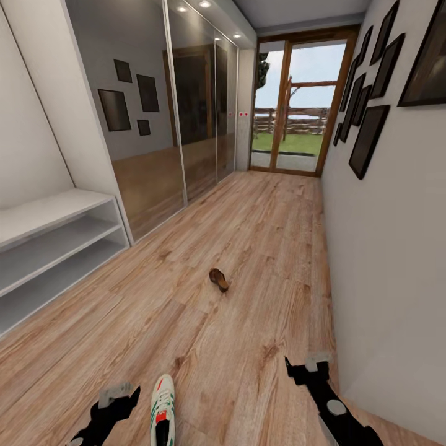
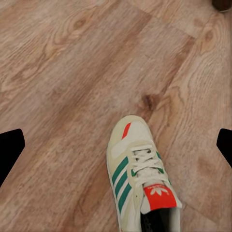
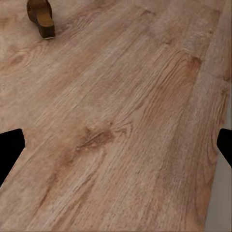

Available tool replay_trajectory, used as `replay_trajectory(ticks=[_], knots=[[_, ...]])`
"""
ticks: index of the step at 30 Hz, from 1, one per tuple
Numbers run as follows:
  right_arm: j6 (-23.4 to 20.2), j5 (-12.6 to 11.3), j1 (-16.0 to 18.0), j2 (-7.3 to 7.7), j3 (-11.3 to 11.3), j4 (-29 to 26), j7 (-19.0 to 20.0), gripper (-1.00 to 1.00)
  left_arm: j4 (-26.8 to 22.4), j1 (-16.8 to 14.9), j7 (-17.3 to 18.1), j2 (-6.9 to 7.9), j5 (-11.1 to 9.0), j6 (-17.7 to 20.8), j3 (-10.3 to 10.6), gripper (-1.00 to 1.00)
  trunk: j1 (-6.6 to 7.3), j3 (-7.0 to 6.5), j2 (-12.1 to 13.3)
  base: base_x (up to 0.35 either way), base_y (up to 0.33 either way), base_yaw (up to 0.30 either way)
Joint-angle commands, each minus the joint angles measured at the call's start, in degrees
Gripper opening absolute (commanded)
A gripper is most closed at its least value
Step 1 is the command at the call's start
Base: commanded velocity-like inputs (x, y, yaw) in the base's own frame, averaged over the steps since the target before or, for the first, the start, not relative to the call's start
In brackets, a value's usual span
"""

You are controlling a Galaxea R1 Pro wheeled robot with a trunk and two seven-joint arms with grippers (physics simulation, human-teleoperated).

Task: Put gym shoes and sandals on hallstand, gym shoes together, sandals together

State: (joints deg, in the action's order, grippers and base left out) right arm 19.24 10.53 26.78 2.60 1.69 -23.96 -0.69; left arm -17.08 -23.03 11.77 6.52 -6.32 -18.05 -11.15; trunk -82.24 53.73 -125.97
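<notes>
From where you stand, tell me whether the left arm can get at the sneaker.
Probably yes. The gym shoe lies on bare floor just beside the open left pincer, nothing between them.

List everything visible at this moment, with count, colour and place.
gym shoe: one, cream with green stripes and red patches, on the floor beside the left gripper
sandal: one, dark brown, on the floor ahead
hallstand: one, white-grey, left wall, shelves bare
corridor floor: light brown planks
mirrored wardrobe: left wall
picture frames: several, dark, right wall
glass door: wood-framed, far end
left gripper: black, open, low
right gripper: black, open, low
</notes>
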Motion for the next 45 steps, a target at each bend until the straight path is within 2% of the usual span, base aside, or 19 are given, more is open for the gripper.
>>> replay_trajectory(ticks=[1, 3, 6, 14, 23, 26, 31, 45], knots=[[-1.24, 0.5, 0.04, -0.08, -0.05, -0.93, 0.75, 1.0, 0.1, -0.21, 0.46, -0.02, -0.46, 0.13, -0.22, 1.0, 0.01, 0.05, -0.02, 0.0, 0.0, 0.0], [-7.99, 0.46, 0.08, -0.25, -0.6, -4.66, 3.62, 1.0, 0.45, -0.57, 0.06, -0.02, -0.13, 0.46, -0.24, 1.0, 0.01, 0.05, -0.02, 0.0, 0.0, 0.0], [-12.29, 0.45, 0.1, -0.3, -0.85, -6.6, 5.24, 1.0, 0.59, -0.54, -0.09, 0.02, 0.02, 0.5, -0.17, 1.0, 0.01, 0.05, -0.02, 0.0, 0.0, 0.0], [-16.71, 0.46, 0.11, -0.06, -0.82, -8.82, 6.94, 1.0, 0.64, -0.29, 0.16, 0.13, 0.15, 0.26, 0.12, 1.0, 0.01, 0.05, -0.02, 0.0, 0.0, 0.0], [-17.08, 0.45, 0.11, 0.12, -0.72, -9.2, 7.04, 1.0, 0.56, -0.27, 0.26, 0.08, 0.16, 0.29, 0.1, 1.0, 0.01, 0.05, -0.02, 0.0, 0.0, 0.0], [-17.15, 0.46, 0.11, 0.13, -0.72, -9.23, 7.02, 1.0, 0.55, -0.31, -0.03, 0.06, 0.15, 0.35, 1.12, 1.0, 0.01, 0.05, -0.02, 0.0, -0.156, 0.0], [-17.14, 0.46, 0.08, 0.18, -0.72, -9.2, 7.02, 1.0, 0.55, -0.34, -0.19, 0.01, 0.1, 0.37, 1.68, 1.0, 0.01, 0.05, -0.02, 0.0, -0.224, 0.0], [-17.14, 0.46, 0.08, 0.21, -0.72, -9.23, 7.02, 1.0, 0.55, -0.35, -0.27, 0.02, 0.05, 0.46, 1.91, 1.0, 0.01, 0.05, -0.02, 0.0, -0.085, 0.0]])
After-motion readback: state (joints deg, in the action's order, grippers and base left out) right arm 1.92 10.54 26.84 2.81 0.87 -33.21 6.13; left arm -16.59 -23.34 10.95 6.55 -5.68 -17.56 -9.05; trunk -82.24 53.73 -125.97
